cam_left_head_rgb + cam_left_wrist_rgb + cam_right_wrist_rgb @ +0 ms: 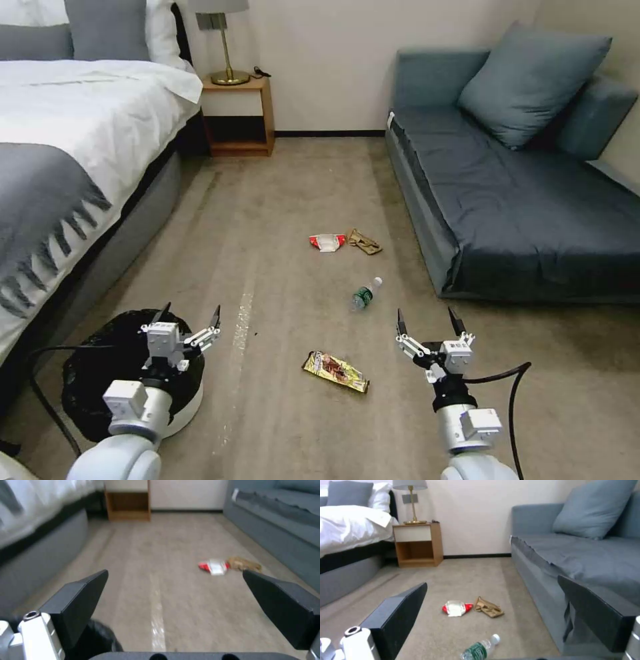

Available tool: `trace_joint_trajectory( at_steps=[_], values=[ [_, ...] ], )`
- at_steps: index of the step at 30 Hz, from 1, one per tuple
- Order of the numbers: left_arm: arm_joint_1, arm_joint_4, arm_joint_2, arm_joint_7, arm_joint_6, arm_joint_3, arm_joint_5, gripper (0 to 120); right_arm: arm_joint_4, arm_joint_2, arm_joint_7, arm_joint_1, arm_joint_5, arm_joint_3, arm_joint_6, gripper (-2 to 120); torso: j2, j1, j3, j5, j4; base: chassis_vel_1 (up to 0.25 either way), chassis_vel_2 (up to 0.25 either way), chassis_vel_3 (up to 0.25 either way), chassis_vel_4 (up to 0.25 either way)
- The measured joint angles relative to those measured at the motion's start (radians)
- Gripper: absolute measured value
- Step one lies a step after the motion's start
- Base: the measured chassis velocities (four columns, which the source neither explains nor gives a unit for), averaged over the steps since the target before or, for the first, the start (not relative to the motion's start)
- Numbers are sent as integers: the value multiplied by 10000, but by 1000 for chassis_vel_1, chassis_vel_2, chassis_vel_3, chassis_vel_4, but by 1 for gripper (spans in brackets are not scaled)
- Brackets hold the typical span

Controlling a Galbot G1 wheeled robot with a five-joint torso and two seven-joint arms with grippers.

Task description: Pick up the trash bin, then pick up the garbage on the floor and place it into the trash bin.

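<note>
Head view: my left gripper [189, 319], prongs apart, hovers over the trash bin [87, 380] on the carpet beside the bed [60, 147]; my right gripper [428, 321] gapes near the yellow-gold wrapper [335, 371] and bottle [366, 293]. Left wrist view: red-and-white packet [214, 566] touches tan paper [244, 564]. Right wrist view: sofa [586, 555] alongside.

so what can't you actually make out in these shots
- Round trash bin with black plastic liner: head view, the open left claw and its arm cover its opening; contents unknown.
- Clear bottle with green label: right wrist view, base cut off at the edge.
- Yellow-gold snack wrapper: print too small.
</note>
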Motion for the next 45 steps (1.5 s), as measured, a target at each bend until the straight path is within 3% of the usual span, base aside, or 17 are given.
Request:
trace_joint_trajectory(
  at_steps=[3, 4, 6, 8, 9, 12, 14, 16, 23, 25, 27, 28, 29, 30, 34, 38, 45],
  values=[
    [112, 328, 1024, 166, 1048, -1233, -1548, 100, -232, 6, 96, 96, 136, 15, -8, 100, -1, 0, 0, 1, 1, 0, 0, 0, 0],
    [112, 328, 1024, 166, 1048, -1233, -1548, 100, -232, 6, 96, 96, 136, 15, -8, 100, -1, 0, 0, 1, 1, 0, 0, 0, 0],
    [84, 610, 1456, 321, 1650, -1932, -2001, 100, -354, 12, 139, 160, 208, 31, -12, 100, -1, 0, 0, -4, 1, 0, 0, 0, 0],
    [-49, 882, 1827, 515, 2645, -2716, -2148, 100, -484, 7, 180, 234, 291, 42, -14, 100, 0, 0, 0, 0, 1, 0, 0, 0, 0],
    [-49, 882, 1827, 515, 2645, -2716, -2148, 100, -484, 7, 180, 234, 291, 42, -14, 100, 0, 0, 0, 0, 1, 0, 0, 0, 0],
    [-199, 1194, 2240, 726, 4344, -3681, -2271, 100, -635, 4, 221, 343, 415, 55, -14, 100, -1, 0, 0, -1, 0, 0, 0, 0, 0],
    [-225, 1276, 2324, 792, 4689, -3889, -2290, 100, -670, 1, 233, 368, 447, 60, -15, 100, 0, 0, 0, -1, 1, 0, 0, 0, 0],
    [-319, 1650, 2635, 1007, 5592, -4417, -2187, 100, -762, -8, 279, 444, 538, 72, -23, 100, 0, 0, 0, -1, 0, 0, 0, 0, 0],
    [-479, 2922, 3311, 1609, 6237, -5042, -1676, 100, -877, -9, 325, 501, 633, 78, -27, 100, 0, 0, 0, -1, 1, 0, 0, 0, 0],
    [-551, 3332, 3477, 1784, 6241, -5060, -1674, 100, -916, -5, 335, 502, 654, 79, -26, 100, -1, 0, 0, 0, 0, 0, 0, 0, 0],
    [-739, 3960, 3675, 1995, 6240, -4750, -1688, 100, -945, 4, 345, 501, 684, 72, -21, 100, -1, 1, 1, 0, 2, 0, 0, 0, 0],
    [-739, 3960, 3675, 1995, 6240, -4750, -1688, 100, -945, 4, 345, 501, 684, 72, -21, 100, -1, 1, 1, 0, 2, 0, 0, 0, 0],
    [-906, 4299, 3735, 2223, 6234, -4442, -1693, 100, -946, 20, 354, 500, 689, 67, -20, 100, -1, 1, 0, -3, 1, 0, 0, 0, 0],
    [-906, 4299, 3735, 2223, 6234, -4442, -1693, 100, -946, 20, 354, 500, 689, 67, -20, 100, -1, 1, 0, -3, 1, 0, 0, 0, 0],
    [-1343, 4878, 3789, 2838, 6196, -3458, -1684, 100, -882, 64, 375, 459, 685, 51, -22, 100, -1, 1, 1, -4, 0, 0, 0, 0, 0],
    [-1501, 5142, 3856, 3169, 6171, -2935, -1643, 100, -856, 89, 400, 405, 679, 65, -23, 100, -1, 1, 0, 0, -1, 0, 0, 0, 0],
    [-1785, 5566, 3919, 3194, 6154, -2590, -1439, 100, -888, 113, 443, 350, 682, 120, -23, 100, -1, 1, 0, -1, -1, 0, 0, 0, 0]
  ],
)
